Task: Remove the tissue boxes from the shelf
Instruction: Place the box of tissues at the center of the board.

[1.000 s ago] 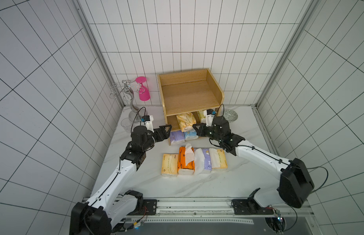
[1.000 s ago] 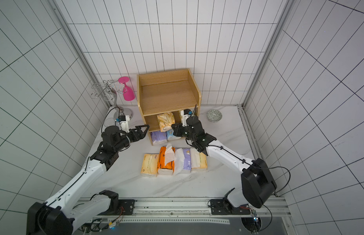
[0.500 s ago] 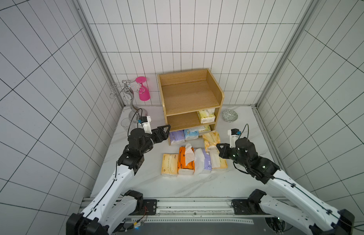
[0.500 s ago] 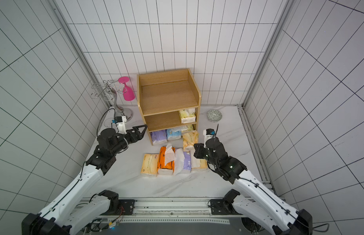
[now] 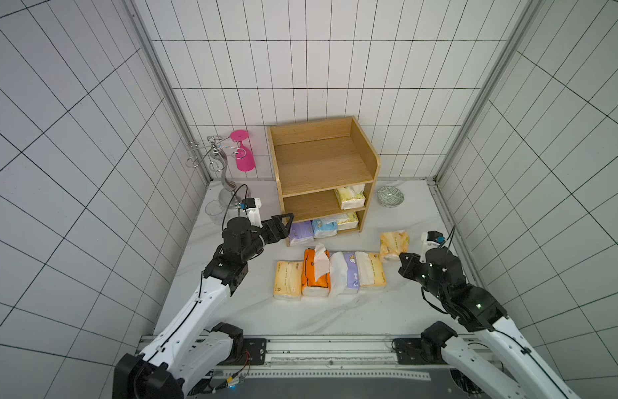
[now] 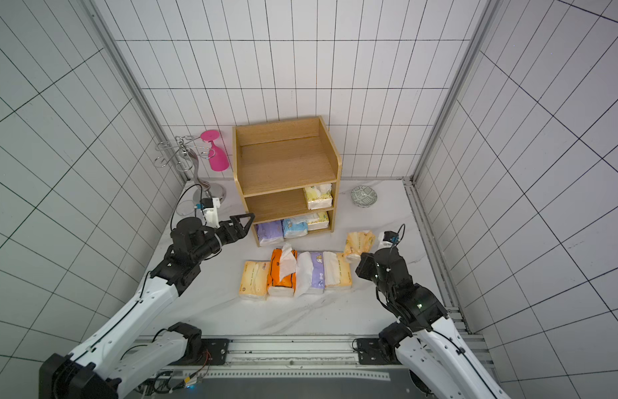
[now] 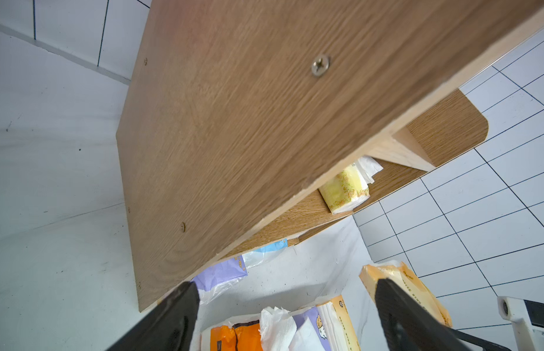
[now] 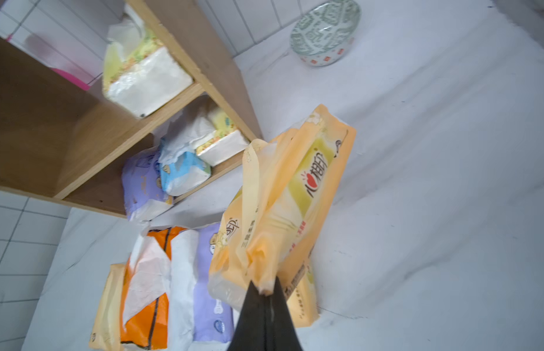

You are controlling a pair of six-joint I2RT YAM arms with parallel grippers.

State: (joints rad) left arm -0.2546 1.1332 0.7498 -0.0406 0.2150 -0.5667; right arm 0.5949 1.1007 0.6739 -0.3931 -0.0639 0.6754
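White marble table [image 5: 335, 317]: right jaws pinch the near wrapper end of the orange-yellow plastic-wrapped tissue pack [image 5: 394, 244], long axis pointing far, just right of the four-pack row [image 5: 330, 276]; left jaws open, empty, at the light-brown wooden shelf [image 5: 321, 162].

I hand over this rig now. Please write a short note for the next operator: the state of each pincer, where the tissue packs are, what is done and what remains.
Left pincer: open, empty, close to the outer side panel of the shelf.
Right pincer: shut on the wrapper end of the yellow-orange pack, off the shelf, near the end of the row.
Done: row of four packs lies on the table; top tier bare.
To do: set down the held pack; then the yellow pack on the middle tier, and the purple pack, light blue pack and yellow-white pack on the bottom tier.
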